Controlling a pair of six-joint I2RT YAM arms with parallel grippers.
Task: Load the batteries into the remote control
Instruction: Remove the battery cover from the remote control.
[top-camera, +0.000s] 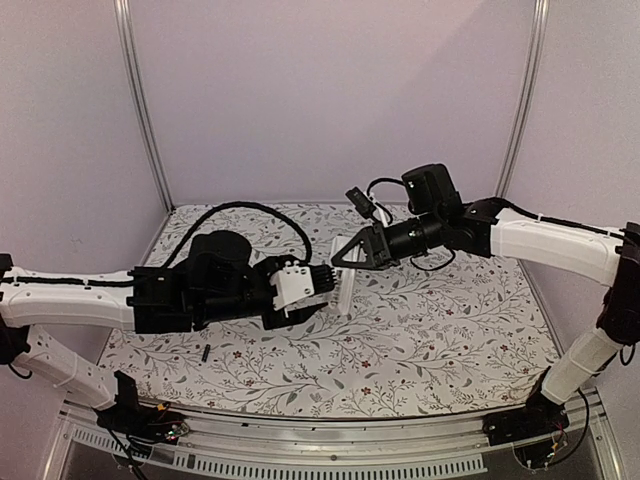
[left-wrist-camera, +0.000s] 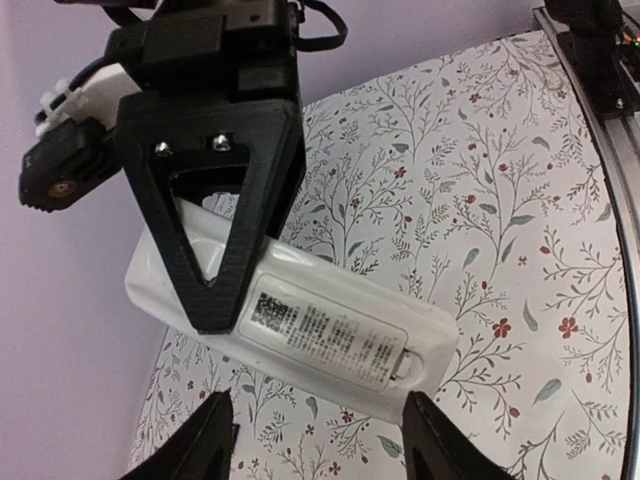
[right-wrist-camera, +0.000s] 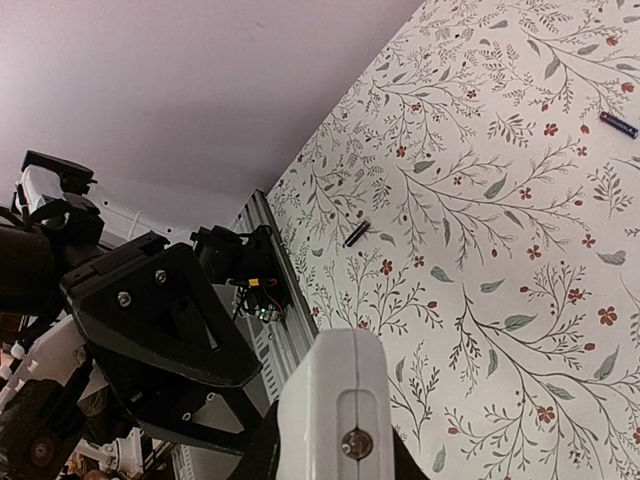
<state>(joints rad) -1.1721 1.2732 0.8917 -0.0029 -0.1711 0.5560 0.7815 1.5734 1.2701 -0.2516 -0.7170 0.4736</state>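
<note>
Progress: nothing loaded; both small black cylindrical batteries (right-wrist-camera: 355, 233) lie loose on the floral-patterned counter (top-camera: 450, 340), one near the front rail, the second (right-wrist-camera: 618, 124) well apart from it (neither pincer is on them).

The slim white rectangular plastic remote control (left-wrist-camera: 340, 330) is off the counter, held in the air mid-workspace, label side toward the left wrist camera; no open battery bay shows on that face, so can't tell whether the cover is off.

Left to do, by my read: expose the bay, fetch both cells, seat them.

Pose: right pincer (top-camera: 343, 265) reaches in from the right, clamped across the remote near its upper end; left pincer (left-wrist-camera: 322, 440) faces it, fingers apart, near the remote's lower end, no contact visible.
</note>
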